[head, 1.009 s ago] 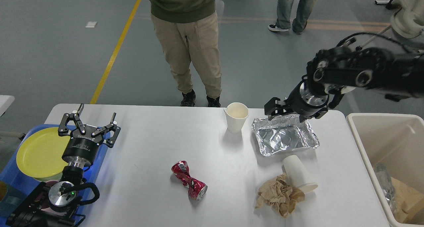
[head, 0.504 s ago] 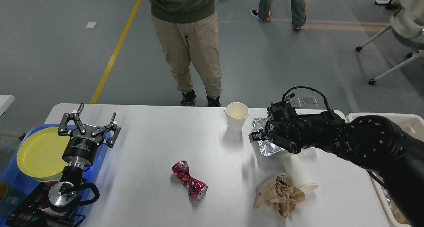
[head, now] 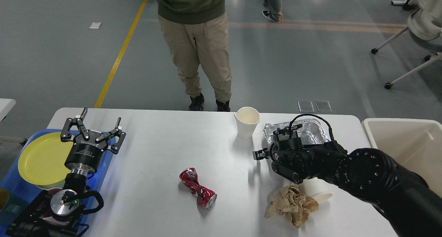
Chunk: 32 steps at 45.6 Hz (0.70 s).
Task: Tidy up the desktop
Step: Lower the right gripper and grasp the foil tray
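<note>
The matte white desktop (head: 155, 161), rounded at its corners, fills the lower half of my view. My left gripper (head: 92, 126) stands at 9 o'clock over the edge of a blue tray (head: 107, 161), its jaws spread wide and holding nothing; a smooth yellow plate (head: 38, 159) lies in the tray. My right gripper (head: 259, 154) reaches in from 4 o'clock, seen large and dark, its jaws standing open. A crushed red can (head: 197, 187) lies at 6 o'clock. At 12 o'clock stands an upright paper cup (head: 246, 122), with a crinkled foil tray (head: 310, 130) just right of it. A crumpled brown paper (head: 291, 205) sits touching a tipped cup (head: 319, 191). A beige bin (head: 407, 143) stands at 3 o'clock.
</note>
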Available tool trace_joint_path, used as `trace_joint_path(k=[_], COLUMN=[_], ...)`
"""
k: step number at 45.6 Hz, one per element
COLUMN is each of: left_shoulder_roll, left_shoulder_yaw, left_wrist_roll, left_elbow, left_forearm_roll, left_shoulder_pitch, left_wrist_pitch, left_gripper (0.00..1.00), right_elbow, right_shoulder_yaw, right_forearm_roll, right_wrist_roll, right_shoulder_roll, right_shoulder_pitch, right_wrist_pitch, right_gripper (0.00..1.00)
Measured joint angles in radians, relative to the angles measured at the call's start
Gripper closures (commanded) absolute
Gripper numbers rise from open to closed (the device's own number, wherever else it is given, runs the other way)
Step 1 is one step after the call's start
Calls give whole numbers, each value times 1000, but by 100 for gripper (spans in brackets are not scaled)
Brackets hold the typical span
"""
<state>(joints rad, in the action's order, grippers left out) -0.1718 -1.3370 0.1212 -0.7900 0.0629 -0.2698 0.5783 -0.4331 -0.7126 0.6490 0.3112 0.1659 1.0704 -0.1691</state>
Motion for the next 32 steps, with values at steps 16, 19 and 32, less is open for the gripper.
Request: trace_joint_path(k=[16,19,32], left_shoulder_roll=[0,0,0], left_shoulder_yaw=[1,1,1], left_wrist_roll=[0,0,0], left_elbow=[0,0,0], left_forearm_roll=[0,0,0], left_shoulder_pitch=[1,1,1], left_wrist_pitch=[0,0,0], left_gripper=[4,4,4], right_elbow=[25,25,25], right_shoulder_yaw=[1,1,2], right_forearm_roll=[-1,-1,-2], right_wrist_roll=[2,2,2], right_shoulder_roll=[4,5,5], right_shoulder_pitch=[-44,-51,-55], right_wrist_pitch=[44,52,89], right_gripper=[26,26,37])
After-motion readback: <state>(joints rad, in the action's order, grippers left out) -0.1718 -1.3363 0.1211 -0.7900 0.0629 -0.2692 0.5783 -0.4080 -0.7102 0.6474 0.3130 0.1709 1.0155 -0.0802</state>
